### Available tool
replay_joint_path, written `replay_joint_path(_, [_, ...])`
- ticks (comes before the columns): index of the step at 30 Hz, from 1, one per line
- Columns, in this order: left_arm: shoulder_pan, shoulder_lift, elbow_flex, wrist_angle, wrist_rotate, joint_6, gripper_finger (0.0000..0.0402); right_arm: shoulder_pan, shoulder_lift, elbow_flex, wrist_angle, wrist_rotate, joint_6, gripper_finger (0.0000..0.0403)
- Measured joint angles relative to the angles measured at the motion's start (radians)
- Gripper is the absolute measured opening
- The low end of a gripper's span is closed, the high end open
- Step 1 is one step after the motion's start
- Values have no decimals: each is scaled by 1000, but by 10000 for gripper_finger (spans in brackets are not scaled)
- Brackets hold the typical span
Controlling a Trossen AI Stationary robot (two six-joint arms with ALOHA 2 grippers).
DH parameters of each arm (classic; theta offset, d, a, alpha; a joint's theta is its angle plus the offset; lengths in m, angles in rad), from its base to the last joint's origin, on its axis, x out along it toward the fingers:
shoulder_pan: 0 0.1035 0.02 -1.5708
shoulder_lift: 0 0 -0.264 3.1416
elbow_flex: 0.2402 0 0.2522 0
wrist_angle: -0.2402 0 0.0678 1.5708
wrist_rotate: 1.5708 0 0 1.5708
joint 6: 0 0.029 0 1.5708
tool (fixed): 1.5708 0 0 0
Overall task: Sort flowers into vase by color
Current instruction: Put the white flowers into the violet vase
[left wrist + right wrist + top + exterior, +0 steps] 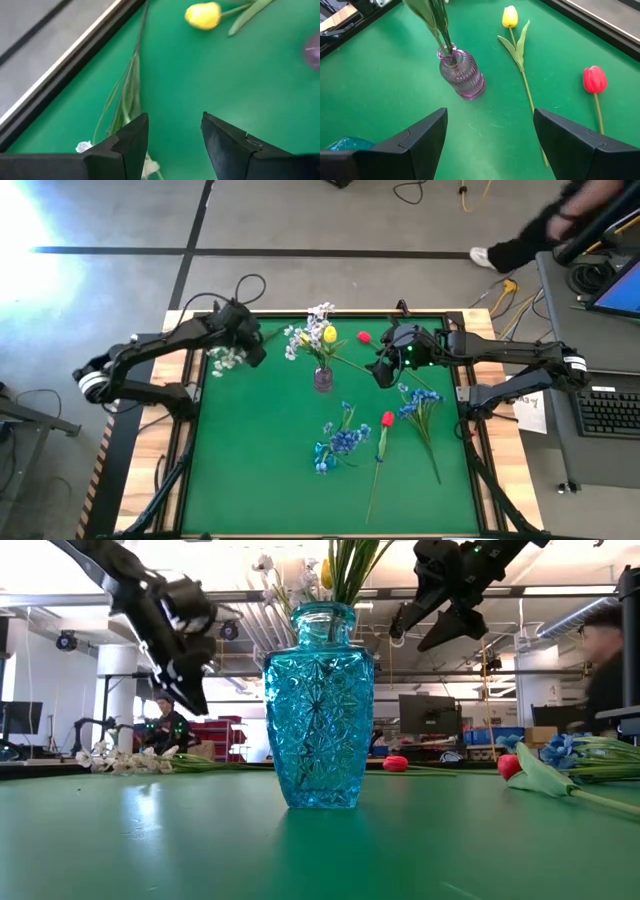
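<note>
A purple ribbed vase (462, 75) stands mid-table with green stems in it; white blossoms (305, 332) show above it. A teal glass vase (318, 705) stands nearer the near edge. A yellow tulip (510, 16) and a red tulip (594, 80) lie flat by the purple vase. A white spray (127, 95) lies near the left edge. My left gripper (175, 145) hovers open above the spray's blossom end. My right gripper (490, 145) hangs open above the table, right of the purple vase. Blue blooms (345, 442) stand in the teal vase; more blue blooms (415, 405) and another red tulip (387, 420) lie on the near half.
The table's raised black frame (190, 380) runs close beside the left gripper. A person (560, 225) moves beyond the far right corner, next to a desk with a keyboard (610, 405). Bare green surface lies along the near left of the table (250, 470).
</note>
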Motion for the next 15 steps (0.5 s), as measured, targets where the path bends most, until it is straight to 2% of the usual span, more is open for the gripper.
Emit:
replay_joint_path(4, [15, 93, 24, -3, -3, 32, 185, 0, 0, 0, 18, 0, 0, 288])
replay_joint_path(10, [17, 217, 91, -11, -134, 121, 226, 0, 1, 0, 23, 0, 0, 288])
replay_joint_path(15, [36, 314, 153, -37, -137, 178, 247, 0, 1, 0, 24, 0, 0, 288])
